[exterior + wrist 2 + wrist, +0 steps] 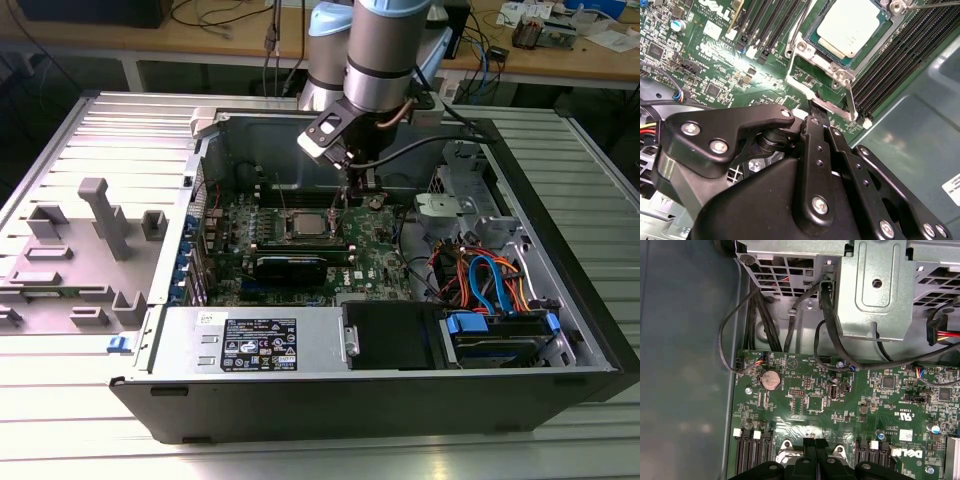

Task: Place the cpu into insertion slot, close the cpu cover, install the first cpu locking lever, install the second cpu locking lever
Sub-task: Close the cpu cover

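Second wrist view is the money shot: the cpu [852, 25] sits flat in the insertion slot [822, 60]. The cpu cover [835, 107] looks tipped up on its hinge, with green board showing through its window. My pincer [815, 112] has its fingers pressed together, nothing between them that I can make out, tip right against the cover's free edge. So I read this as the cover-closing step.

To do it well I'd push slowly along the hinge arc and stay centred on that edge, so the frame doesn't twist or scrape the chip.

Exterior view is where I get the big picture: the whole case [350, 410] on the tabletop [90, 120], arm coming down just to that view's right of the socket. First wrist view adds the coin battery [771, 380] and cables [824, 305] beyond the fingers.
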{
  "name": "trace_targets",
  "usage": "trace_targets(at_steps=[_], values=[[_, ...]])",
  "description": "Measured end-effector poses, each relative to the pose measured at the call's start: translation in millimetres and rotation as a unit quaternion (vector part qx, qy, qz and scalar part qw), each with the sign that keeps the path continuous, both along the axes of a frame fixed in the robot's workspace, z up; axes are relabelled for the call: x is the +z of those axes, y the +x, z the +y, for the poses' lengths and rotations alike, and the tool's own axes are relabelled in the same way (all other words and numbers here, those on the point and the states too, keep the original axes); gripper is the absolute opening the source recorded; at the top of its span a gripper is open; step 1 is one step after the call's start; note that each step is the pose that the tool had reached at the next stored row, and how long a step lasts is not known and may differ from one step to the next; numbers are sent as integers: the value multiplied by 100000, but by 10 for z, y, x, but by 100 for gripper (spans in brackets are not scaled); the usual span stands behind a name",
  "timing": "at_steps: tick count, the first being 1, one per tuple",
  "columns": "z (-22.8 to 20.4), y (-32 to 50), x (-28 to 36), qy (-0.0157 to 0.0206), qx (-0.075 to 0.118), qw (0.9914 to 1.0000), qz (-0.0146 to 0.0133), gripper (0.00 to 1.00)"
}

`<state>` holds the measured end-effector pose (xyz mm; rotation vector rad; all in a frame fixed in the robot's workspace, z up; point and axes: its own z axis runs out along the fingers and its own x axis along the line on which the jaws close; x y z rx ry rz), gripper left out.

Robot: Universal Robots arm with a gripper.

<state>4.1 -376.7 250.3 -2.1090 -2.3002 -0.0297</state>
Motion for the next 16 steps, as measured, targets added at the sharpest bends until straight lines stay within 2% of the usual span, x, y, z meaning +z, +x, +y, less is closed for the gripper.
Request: trace_targets(at_steps=[16], values=[[0,-99,0,-1,-1,100000,-1,11]])
